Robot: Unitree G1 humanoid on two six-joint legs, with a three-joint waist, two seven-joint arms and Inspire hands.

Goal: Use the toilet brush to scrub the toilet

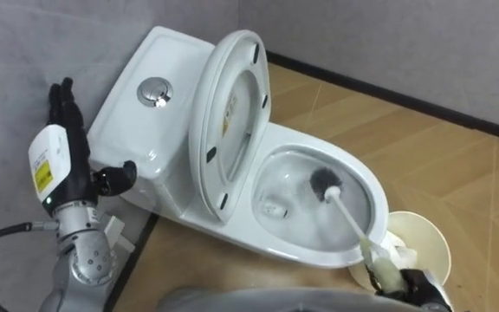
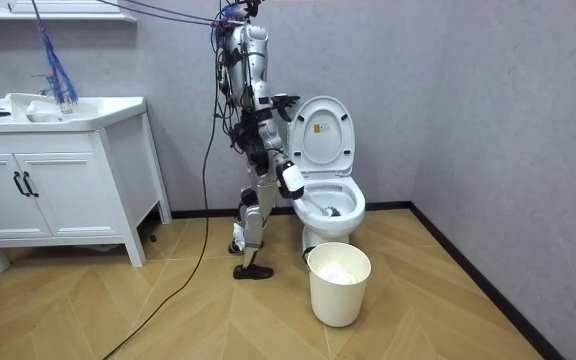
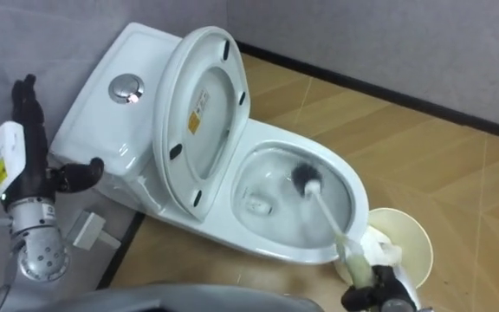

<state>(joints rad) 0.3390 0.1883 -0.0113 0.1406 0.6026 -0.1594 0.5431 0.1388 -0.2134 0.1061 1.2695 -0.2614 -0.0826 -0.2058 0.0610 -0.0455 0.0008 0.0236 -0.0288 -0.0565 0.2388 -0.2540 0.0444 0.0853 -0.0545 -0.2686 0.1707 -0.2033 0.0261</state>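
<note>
The robot stood beside the toilet, whose lid was raised against the tank. At about 5 o'clock in the eye view, the right hand gripped the handle of the brush. The brush's dark bristles lay inside the toilet, toward 11 o'clock from that hand. At 9 o'clock, the left hand was lifted beside the tank, fingers straight and holding nothing. A pale bin stood just beside the toilet at 4 o'clock.
</note>
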